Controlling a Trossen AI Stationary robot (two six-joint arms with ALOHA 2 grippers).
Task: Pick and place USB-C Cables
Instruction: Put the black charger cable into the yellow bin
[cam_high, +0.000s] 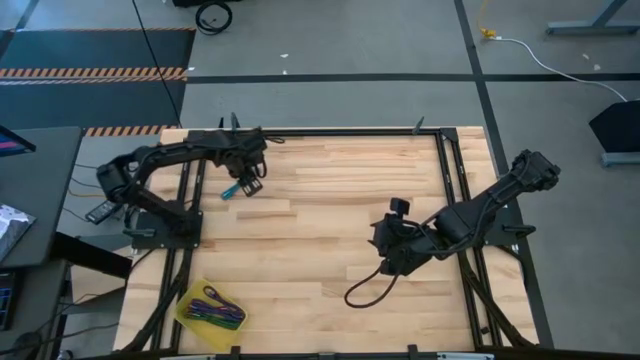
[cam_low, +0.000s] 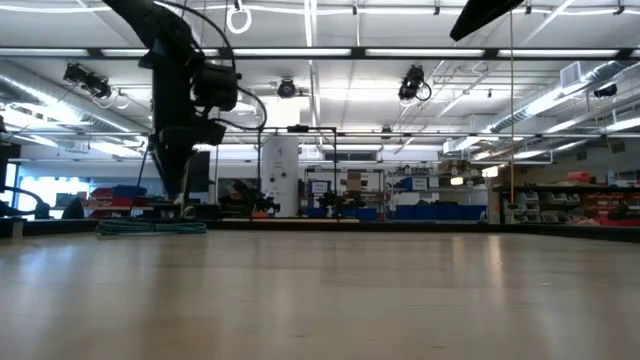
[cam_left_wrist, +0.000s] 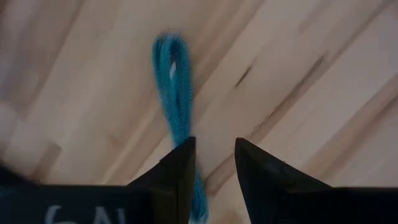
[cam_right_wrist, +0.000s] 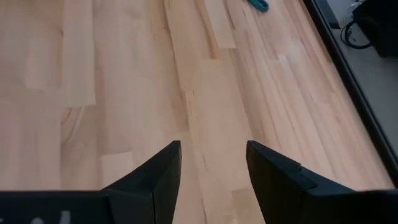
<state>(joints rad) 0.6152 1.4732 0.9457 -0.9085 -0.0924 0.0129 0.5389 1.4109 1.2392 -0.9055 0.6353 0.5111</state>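
While right claw (cam_right_wrist: 211, 180) gapes idle, left claw (cam_left_wrist: 214, 168) apart, straddling teal cable (cam_left_wrist: 174, 87)

Bare wood across the middle of the table (cam_high: 310, 220), from twelve o'clock down to six: wide free passage. At ten o'clock, blocked by the left claw (cam_high: 247, 186) and its arm, with the teal cable (cam_high: 232, 191) lying flat under the fingertips. At four o'clock, blocked by the right claw (cam_high: 388, 262) and its arm, plus a black wire loop (cam_high: 365, 290) curling onto the wood just below. At seven o'clock, a low yellow tray (cam_high: 187, 312) of cables. Black frame rails (cam_high: 452, 180) along both sides and the far edge.
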